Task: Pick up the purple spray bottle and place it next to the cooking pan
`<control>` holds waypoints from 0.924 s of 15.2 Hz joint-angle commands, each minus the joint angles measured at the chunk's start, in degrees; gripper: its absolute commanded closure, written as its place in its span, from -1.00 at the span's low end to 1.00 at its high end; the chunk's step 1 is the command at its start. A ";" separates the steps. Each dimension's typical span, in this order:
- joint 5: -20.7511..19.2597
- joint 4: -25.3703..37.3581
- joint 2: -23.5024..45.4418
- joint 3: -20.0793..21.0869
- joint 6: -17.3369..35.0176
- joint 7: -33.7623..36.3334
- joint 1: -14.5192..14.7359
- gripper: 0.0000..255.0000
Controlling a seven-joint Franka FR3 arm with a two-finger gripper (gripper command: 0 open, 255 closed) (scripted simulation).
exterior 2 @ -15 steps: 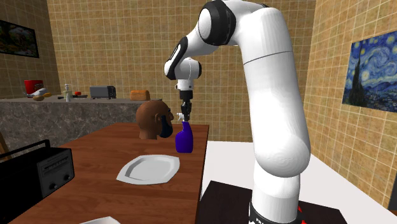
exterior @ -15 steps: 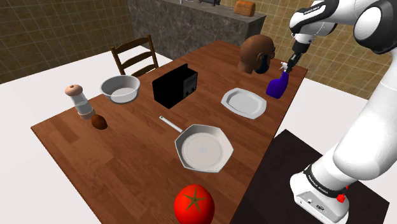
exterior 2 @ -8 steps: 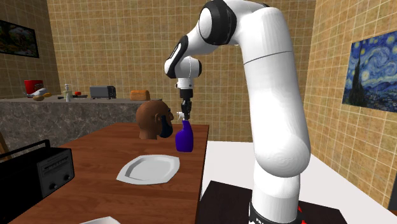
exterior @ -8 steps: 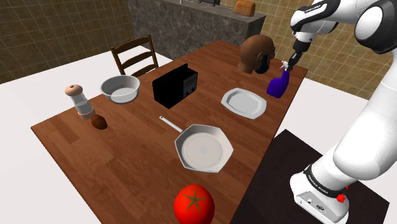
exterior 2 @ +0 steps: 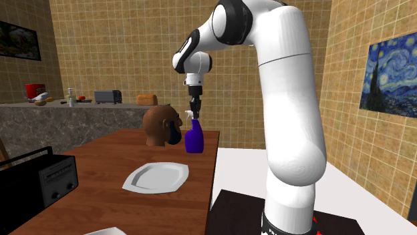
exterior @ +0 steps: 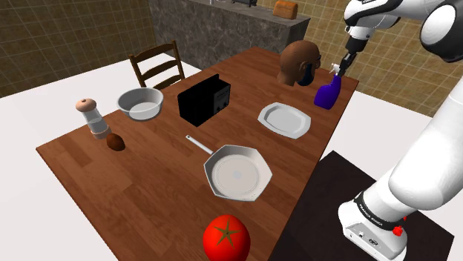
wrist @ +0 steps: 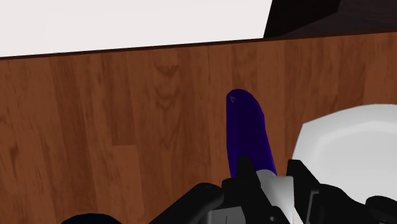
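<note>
Gripper: the all-black gripper (exterior: 343, 64) was at the upper right of the shoulder view and pointed down at the bottle's top.
Claw state: closed on the bottle's white head. The wrist view showed the head clasped between the two fingers (wrist: 245, 170).
Spray bottle: the spray bottle (exterior: 325, 94) had a purple body. It hung tilted under the gripper at the upper right of the shoulder view, and just left of centre in the second exterior view (exterior 2: 194, 140).
Base contact: could not be told – the bottle's underside was not clearly visible against the table (exterior: 148, 178).
Neighbours: a brown mannequin head (exterior: 299, 62) stood just beside the bottle, to its left in the shoulder view. A white plate (exterior: 283, 119) lay near it, to the lower left.
Cooking pan: the pale cooking pan (exterior: 237, 174) lay at the lower centre of the shoulder view, well apart from the bottle, with the plate between them.
Other items: a black box (exterior: 204, 100) at upper centre and a tomato (exterior: 226, 237) at the bottom edge.
</note>
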 commanded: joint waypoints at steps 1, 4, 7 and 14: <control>-0.20 1.40 -0.22 -0.09 -1.57 0.11 -0.04 1.00; -0.51 3.35 -0.57 -0.18 -3.77 0.32 -0.04 1.00; -0.70 5.44 -0.79 -0.27 -6.02 0.46 -0.09 1.00; -3.77 3.98 -5.45 0.38 -8.03 4.26 2.50 1.00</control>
